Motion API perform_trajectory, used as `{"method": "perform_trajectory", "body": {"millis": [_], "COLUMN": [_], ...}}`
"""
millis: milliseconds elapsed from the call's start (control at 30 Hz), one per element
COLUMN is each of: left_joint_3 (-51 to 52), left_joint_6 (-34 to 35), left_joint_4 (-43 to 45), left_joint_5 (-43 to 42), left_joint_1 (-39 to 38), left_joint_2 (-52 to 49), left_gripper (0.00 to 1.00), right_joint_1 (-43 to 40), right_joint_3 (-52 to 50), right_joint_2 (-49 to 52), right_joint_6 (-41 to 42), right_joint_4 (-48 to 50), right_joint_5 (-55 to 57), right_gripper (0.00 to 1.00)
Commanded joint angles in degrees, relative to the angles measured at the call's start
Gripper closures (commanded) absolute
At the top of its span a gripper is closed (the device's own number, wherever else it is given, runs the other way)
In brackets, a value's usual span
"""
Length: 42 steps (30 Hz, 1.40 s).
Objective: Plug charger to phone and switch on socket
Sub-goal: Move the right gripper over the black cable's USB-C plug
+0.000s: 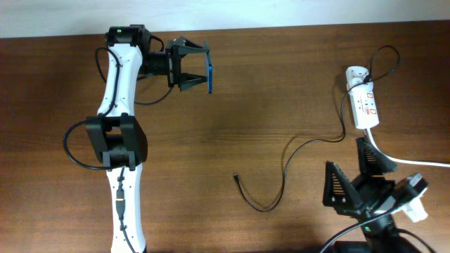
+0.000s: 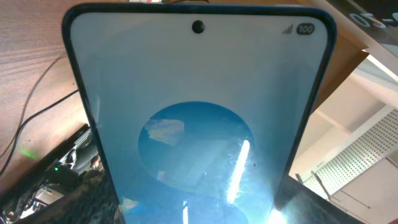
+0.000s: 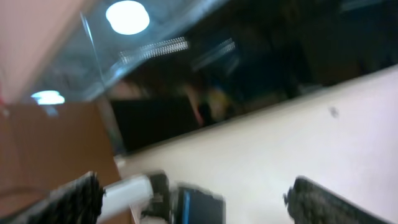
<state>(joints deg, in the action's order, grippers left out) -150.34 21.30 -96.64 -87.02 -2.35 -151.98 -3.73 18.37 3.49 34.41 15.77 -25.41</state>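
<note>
My left gripper [image 1: 204, 69] is shut on the phone [image 1: 210, 79] and holds it on edge above the far left of the table. In the left wrist view the phone [image 2: 199, 124] fills the frame, its pale screen lit with a darker blue oval. The charger's white adapter [image 1: 355, 74] sits in the far end of the socket strip [image 1: 365, 107] at the right. Its thin black cable [image 1: 295, 151] loops across the table to the loose connector tip [image 1: 235, 177] at centre. My right gripper [image 1: 346, 160] is open and empty near the front right; it also shows in the right wrist view [image 3: 199, 190].
The strip's thick white cord [image 1: 408, 163] runs off to the right, passing close to my right gripper. The right wrist view is blurred and shows a pale wall and a dark window. The left arm [image 1: 119, 133] lies along the table's left side.
</note>
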Motion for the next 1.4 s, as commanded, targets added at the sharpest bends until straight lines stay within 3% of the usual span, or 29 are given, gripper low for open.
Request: {"method": "perform_trajectory", "body": {"millis": [0, 133, 267, 367, 500, 600, 667, 733, 933, 1000, 1133, 1200, 1233, 1367], "left_joint_3": [-1.6, -1.6, -1.6, -1.6, -1.6, -1.6, -1.6, -1.6, -1.6, -1.6, -1.6, -1.6, -1.6, -1.6], "left_joint_6": [0.5, 0.5, 0.6, 0.6, 2.3, 2.3, 2.3, 2.3, 2.3, 2.3, 2.3, 2.3, 2.3, 2.3], "left_joint_4": [-0.1, -0.1, -0.1, -0.1, -0.1, -0.1, -0.1, -0.1, -0.1, -0.1, -0.1, -0.1, -0.1, -0.1], "left_joint_5": [-3.2, -3.2, -3.2, -3.2, -3.2, -3.2, -3.2, -3.2, -3.2, -3.2, -3.2, -3.2, -3.2, -3.2], "left_joint_1": [0.0, 0.0, 0.0, 0.0, 0.0, 0.0, 0.0, 0.0, 0.0, 0.0, 0.0, -0.1, -0.2, -1.0], "left_joint_2": [-0.3, -0.3, -0.3, -0.3, -0.3, -0.3, -0.3, -0.3, -0.3, -0.3, -0.3, -0.3, -0.3, -0.3], "left_gripper": [0.23, 0.23, 0.23, 0.23, 0.22, 0.22, 0.21, 0.21, 0.21, 0.21, 0.22, 0.22, 0.22, 0.21], "right_joint_1": [0.3, 0.3, 0.3, 0.3, 0.3, 0.5, 2.7, 8.1, 33.4, 38.5, 44.0, 45.0, 45.4, 46.3], "right_joint_3": [15.3, 31.7, 49.5, 54.7, 54.8, 54.8, 54.8, 55.1, 65.9, 70.8, 75.6, 77.6, 78.2, 78.2], "right_joint_2": [6.4, 17.5, 35.1, 44.9, 54.7, 60.7, 63.1, 64.5, 73.2, 77.9, 86.9, 90.6, 92.5, 95.0], "right_joint_6": [-14.3, -26.7, -36.0, -36.7, -35.5, -35.4, -32.3, -26.9, -8.5, -9.8, -11.0, -11.8, -12.8, -14.5], "right_joint_4": [-17.3, -39.5, -65.2, -73.8, -76.1, -76.3, -76.5, -76.5, -75.7, -69.9, -60.8, -57.7, -55.1, -50.8], "right_joint_5": [-1.2, -1.1, -0.9, -5.3, -21.5, -20.3, -13.0, 1.7, 39.3, 40.1, 45.9, 47.3, 47.1, 46.8], "right_gripper": [0.02, 0.02, 0.02, 0.02, 0.02, 0.02, 0.02, 0.02, 0.01, 0.00, 0.08, 0.12, 0.19, 0.20]}}
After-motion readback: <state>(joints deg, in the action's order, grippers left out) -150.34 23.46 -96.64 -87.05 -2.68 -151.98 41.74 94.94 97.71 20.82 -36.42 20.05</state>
